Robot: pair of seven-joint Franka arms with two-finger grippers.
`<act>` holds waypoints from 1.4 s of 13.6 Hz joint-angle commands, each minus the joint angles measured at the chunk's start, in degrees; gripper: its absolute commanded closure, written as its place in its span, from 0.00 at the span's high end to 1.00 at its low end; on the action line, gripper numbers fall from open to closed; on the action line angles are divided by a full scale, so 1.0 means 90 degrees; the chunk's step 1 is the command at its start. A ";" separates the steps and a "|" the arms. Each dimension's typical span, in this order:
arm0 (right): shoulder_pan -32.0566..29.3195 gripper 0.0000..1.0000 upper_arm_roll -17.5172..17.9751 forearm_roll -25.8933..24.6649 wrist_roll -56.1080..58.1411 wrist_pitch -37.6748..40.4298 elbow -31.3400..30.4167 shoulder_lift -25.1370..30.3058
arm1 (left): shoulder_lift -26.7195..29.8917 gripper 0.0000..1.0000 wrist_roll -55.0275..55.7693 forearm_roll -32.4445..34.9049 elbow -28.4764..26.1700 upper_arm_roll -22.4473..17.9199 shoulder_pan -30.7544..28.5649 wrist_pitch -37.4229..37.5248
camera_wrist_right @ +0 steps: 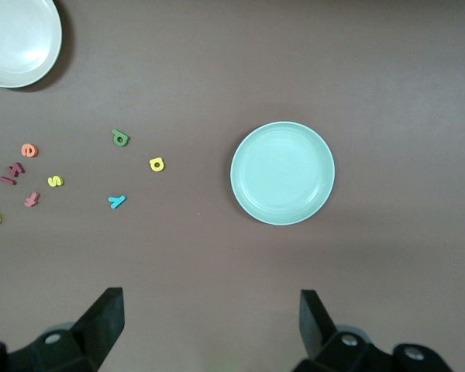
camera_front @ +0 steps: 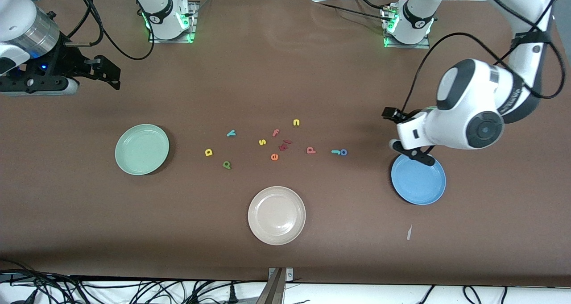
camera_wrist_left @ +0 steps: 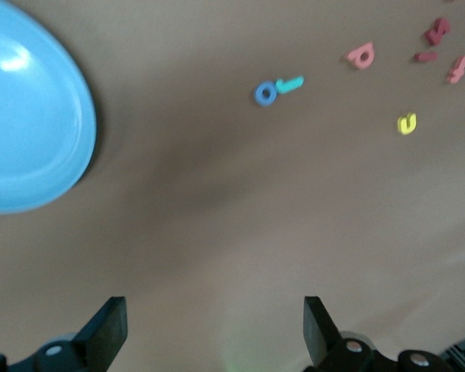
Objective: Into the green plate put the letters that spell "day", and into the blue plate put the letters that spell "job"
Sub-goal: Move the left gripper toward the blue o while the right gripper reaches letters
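Observation:
The green plate point(camera_front: 142, 149) point(camera_wrist_right: 283, 173) lies toward the right arm's end, with the yellow "a" point(camera_front: 208, 152) point(camera_wrist_right: 156, 163), dark green "d" point(camera_front: 227, 164) point(camera_wrist_right: 120, 138) and teal "y" point(camera_front: 231, 133) point(camera_wrist_right: 117, 201) loose beside it. The blue plate point(camera_front: 418, 180) point(camera_wrist_left: 31, 116) lies toward the left arm's end. Near it are the salmon "b" point(camera_front: 311, 150) point(camera_wrist_left: 361, 56), the teal "j" point(camera_front: 335, 152) point(camera_wrist_left: 289, 84) and the blue "o" point(camera_front: 343, 152) point(camera_wrist_left: 265, 94), the last two touching. My left gripper point(camera_front: 401, 136) point(camera_wrist_left: 215, 325) hangs open over the blue plate's edge. My right gripper point(camera_front: 109, 74) point(camera_wrist_right: 211, 322) hangs open over bare table.
A beige plate point(camera_front: 276, 215) point(camera_wrist_right: 15, 39) lies nearest the front camera. Other letters sit mid-table: a yellow "s" point(camera_front: 262, 142), a yellow "n" point(camera_front: 296, 122), an orange "e" point(camera_front: 274, 156), a red "f" point(camera_front: 275, 132) and dark red pieces point(camera_front: 284, 145).

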State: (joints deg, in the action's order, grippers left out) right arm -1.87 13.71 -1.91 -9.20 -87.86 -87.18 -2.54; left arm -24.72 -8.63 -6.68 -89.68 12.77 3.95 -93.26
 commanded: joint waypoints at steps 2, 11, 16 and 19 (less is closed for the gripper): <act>0.0324 1.00 0.0010 0.0095 -0.0072 -0.0178 0.0029 -0.0196 | -0.0543 1.00 -0.0115 -0.0009 0.0091 -0.0032 0.0536 -0.0983; 0.0696 1.00 0.0019 0.0358 -0.0130 -0.0753 0.0068 -0.0958 | -0.1559 1.00 -0.0164 0.1280 -0.0190 -0.0012 0.1231 -0.2790; 0.0803 1.00 0.0010 0.0358 -0.0228 -0.1086 0.0000 -0.1144 | -0.1491 1.00 -0.0174 0.1678 -0.0992 -0.0012 0.1231 -0.3759; 0.0823 1.00 0.0010 0.0310 -0.0248 -0.1145 -0.0010 -0.1319 | -0.1491 0.97 -0.0183 0.1817 -0.1051 0.0075 0.1251 -0.3768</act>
State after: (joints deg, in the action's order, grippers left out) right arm 5.13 13.96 0.46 -10.73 -97.45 -87.34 -13.46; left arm -39.37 -9.48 7.95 -97.80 13.34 14.98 -126.21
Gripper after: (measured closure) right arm 0.000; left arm 0.004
